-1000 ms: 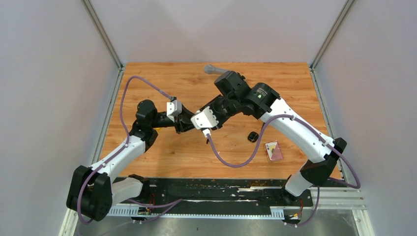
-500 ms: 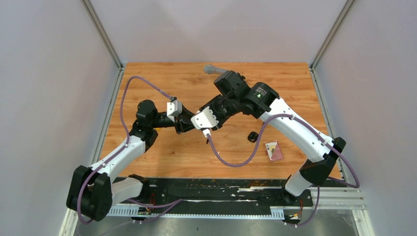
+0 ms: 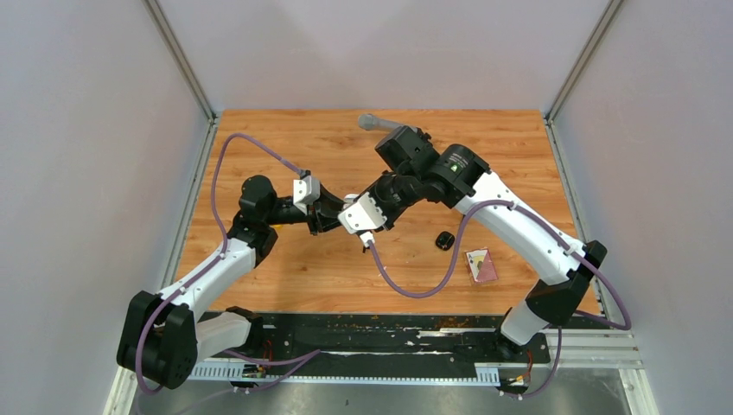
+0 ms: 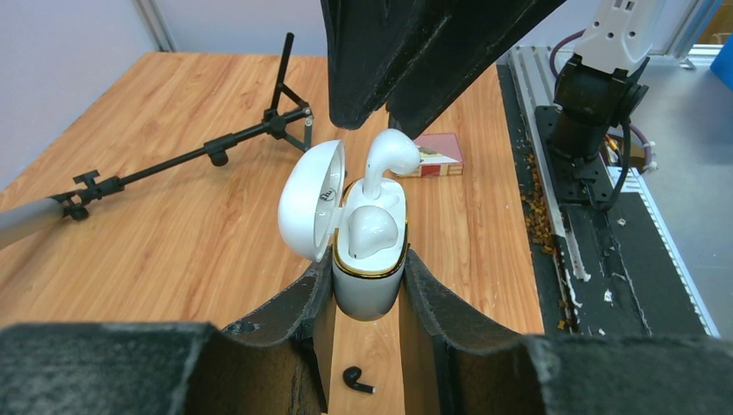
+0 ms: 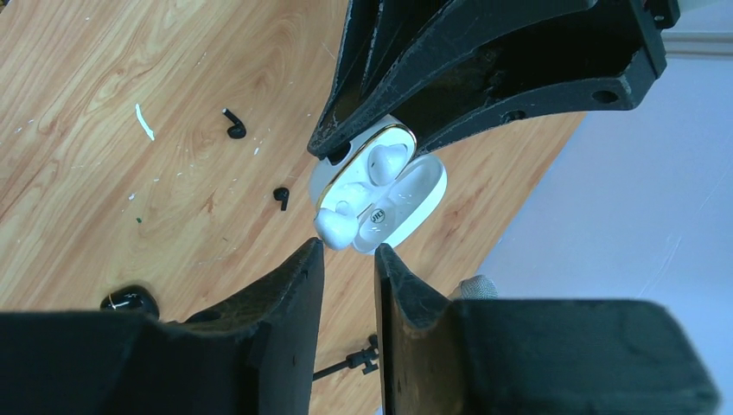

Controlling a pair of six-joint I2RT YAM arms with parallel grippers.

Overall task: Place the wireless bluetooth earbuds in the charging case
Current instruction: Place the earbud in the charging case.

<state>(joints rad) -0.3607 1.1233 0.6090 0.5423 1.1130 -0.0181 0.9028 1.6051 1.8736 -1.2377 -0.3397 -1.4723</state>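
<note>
The wireless bluetooth earbuds (image 4: 386, 157) are half done: one white bud (image 4: 372, 232) sits seated in the charging case (image 4: 367, 298), and a second stands stem-down, its head proud of its slot. The left claw (image 4: 369, 275) clamps the case upright with the lid (image 4: 307, 203) open, presumably so the right claw (image 4: 385, 119), slightly apart and empty just above, can press that bud home. Two black buds (image 5: 233, 127) lie on the table (image 4: 156, 242).
</note>
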